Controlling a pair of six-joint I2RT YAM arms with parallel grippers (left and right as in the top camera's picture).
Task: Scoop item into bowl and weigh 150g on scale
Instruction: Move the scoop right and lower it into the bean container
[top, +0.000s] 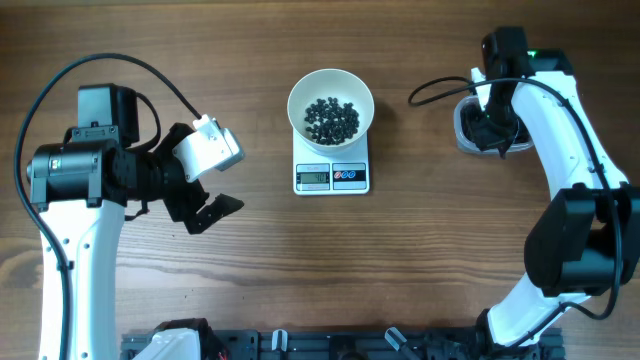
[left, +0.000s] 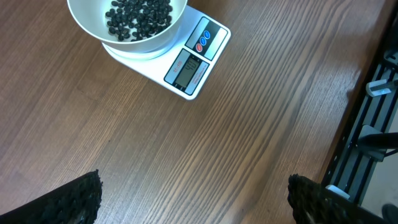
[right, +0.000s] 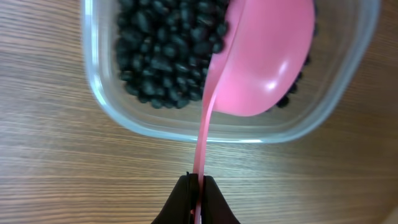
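Observation:
A white bowl (top: 331, 100) with a small heap of black beads (top: 331, 118) stands on the white scale (top: 332, 176); both also show in the left wrist view, bowl (left: 124, 38) on scale (left: 193, 65). My left gripper (top: 215, 208) hangs open over bare wood left of the scale, its fingertips (left: 84, 198) far apart. My right gripper (right: 198, 186) is shut on the thin handle of a pink scoop (right: 264, 59). The scoop's empty bowl lies tilted inside the clear tub (right: 112, 109) over more black beads (right: 165, 56).
The clear tub (top: 465, 130) sits at the far right of the table, mostly under the right arm. A black rail (top: 330, 345) runs along the table's front edge. Cables loop from both arms.

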